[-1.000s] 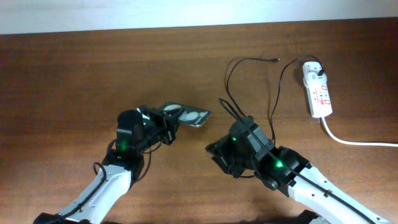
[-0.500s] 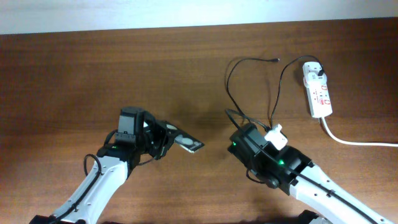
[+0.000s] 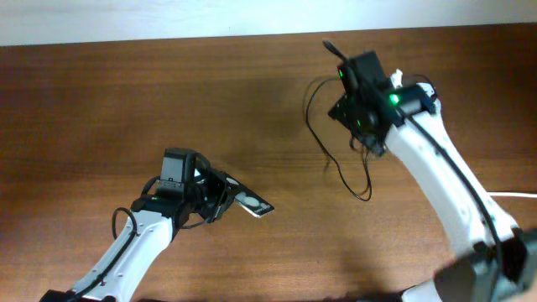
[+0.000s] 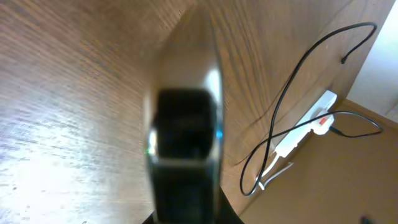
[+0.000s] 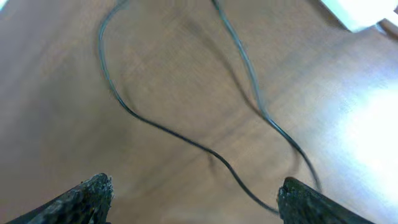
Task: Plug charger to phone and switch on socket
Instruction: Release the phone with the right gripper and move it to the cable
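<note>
Swings up to one o'clock over the charger (image 5: 168, 132) with right claw (image 5: 196, 190) spread. Pinches the phone (image 3: 253, 204) in left claw (image 3: 225, 191), ready for plugging.

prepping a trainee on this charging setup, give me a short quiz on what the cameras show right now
1. True or false: the left tool is holding the phone.
2. Pick one. Above the cable, the right tool is: A) open, gripping nothing; B) shut on it; C) carrying the phone.
3. Fill in: in the left wrist view, the long white thing lying by the cable is a ____.

Key
1. True. The phone sticks out from between its fingers.
2. A. The fingers stand wide apart with the cable on the table below.
3. Power strip.
</note>
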